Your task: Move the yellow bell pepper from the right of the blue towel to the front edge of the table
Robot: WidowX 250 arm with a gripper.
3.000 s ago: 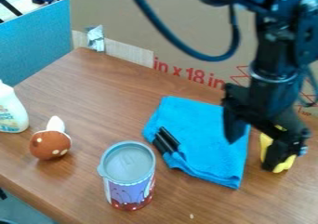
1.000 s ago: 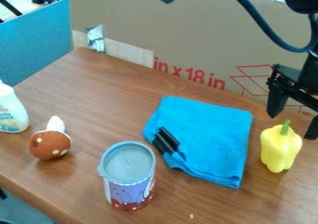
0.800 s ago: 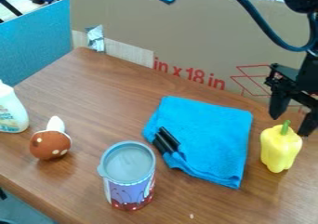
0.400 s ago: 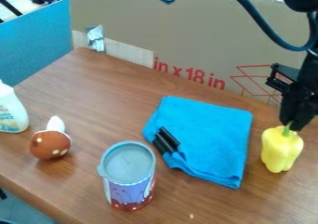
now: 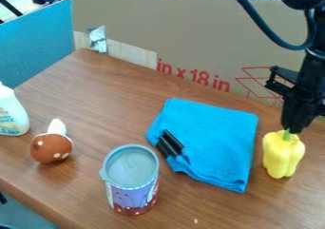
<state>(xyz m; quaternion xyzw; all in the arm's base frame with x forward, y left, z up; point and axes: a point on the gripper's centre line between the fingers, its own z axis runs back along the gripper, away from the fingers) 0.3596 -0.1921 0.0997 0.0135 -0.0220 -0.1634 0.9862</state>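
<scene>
Yellow, lobed, smooth-skinned bell pepper (image 5: 283, 157) stands roughly upright. Black two-finger claw (image 5: 292, 129) is nearly closed, pinching its green stem (image 5: 287, 135).

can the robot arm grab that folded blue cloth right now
Probably not as things stand: the gripper looks shut on the stem of the yellow pepper, so its fingers seem taken. The way itself looks free, with nothing standing between it and the blue cloth.

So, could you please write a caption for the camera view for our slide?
Black gripper closed on a yellow pepper by its stem, beside a blue cloth.
</scene>
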